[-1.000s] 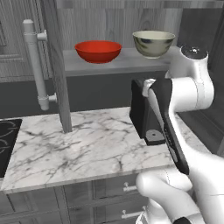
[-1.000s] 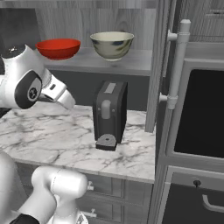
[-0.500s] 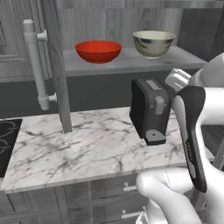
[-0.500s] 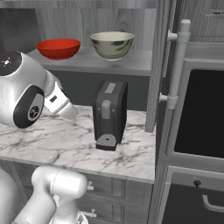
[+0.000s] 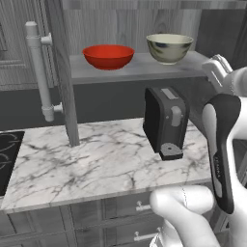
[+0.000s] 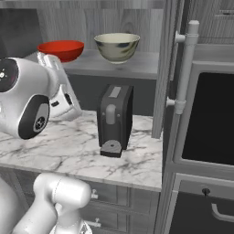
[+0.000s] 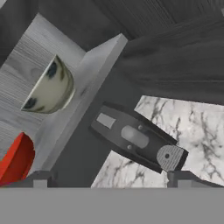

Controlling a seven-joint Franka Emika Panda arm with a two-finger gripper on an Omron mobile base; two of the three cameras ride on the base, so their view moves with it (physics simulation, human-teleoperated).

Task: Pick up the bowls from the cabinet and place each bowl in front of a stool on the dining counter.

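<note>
Two bowls stand side by side on the grey shelf (image 5: 130,73) of the open cabinet: a glossy red bowl (image 5: 108,55) on the left and a cream bowl (image 5: 169,47) with a mottled inside on the right. The hand view is rolled and shows the cream bowl (image 7: 50,87) at upper left and the red bowl (image 7: 15,159) at the lower left edge. My gripper (image 7: 111,179) is open, with nothing between its fingertips (image 7: 39,178), and stands back from the shelf, below the bowls. The stool and the dining counter are out of view.
A black coffee machine (image 5: 166,120) stands on the marble worktop (image 5: 96,159) under the shelf. The open cabinet doors with long bar handles (image 5: 39,72) (image 6: 185,68) flank the shelf. A cooktop (image 5: 7,154) lies at far left, a dark oven front (image 6: 210,119) at right.
My arm has swung and folded, its big joint coming closer to the base cameras. The bowls and coffee machine have not moved. The gripper stays open.
</note>
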